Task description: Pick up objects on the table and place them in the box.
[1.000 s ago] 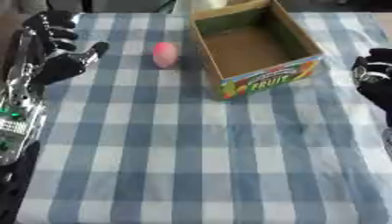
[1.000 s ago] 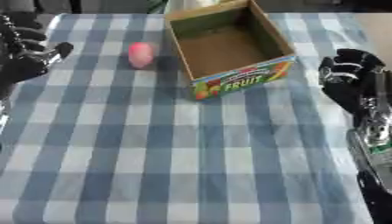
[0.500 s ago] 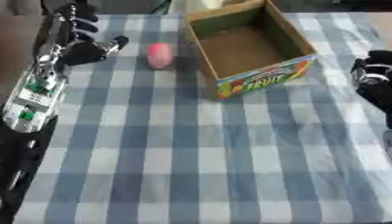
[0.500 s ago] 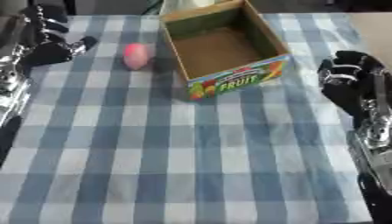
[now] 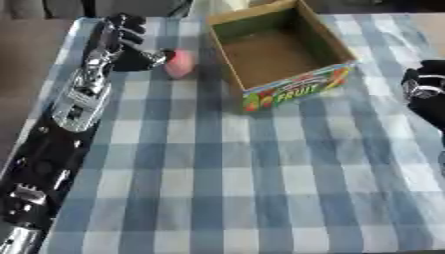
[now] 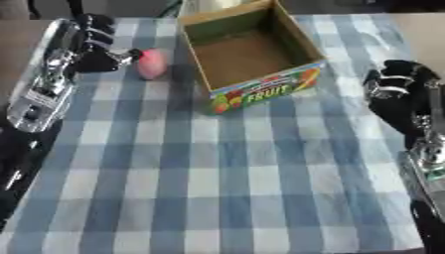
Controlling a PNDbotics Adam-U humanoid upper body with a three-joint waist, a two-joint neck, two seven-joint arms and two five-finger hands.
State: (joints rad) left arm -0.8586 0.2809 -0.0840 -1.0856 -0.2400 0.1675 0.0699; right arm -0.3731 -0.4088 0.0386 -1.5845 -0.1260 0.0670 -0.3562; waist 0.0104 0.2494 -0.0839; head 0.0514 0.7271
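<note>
A small pink rounded object lies on the checked tablecloth just left of the open cardboard fruit box, which holds nothing I can see. My left hand sits right beside the pink object on its left, fingers open, thumb tip touching or nearly touching it. At the right edge of the table my right hand hovers with fingers loosely curled upward, holding nothing.
The blue-and-white checked cloth covers the table. A pale container stands behind the box at the far edge. My left forearm stretches along the table's left side.
My left hand has moved forward and rightward, from the table's left edge up to the pink object. The right hand has stayed put. The camera has shifted slightly.
</note>
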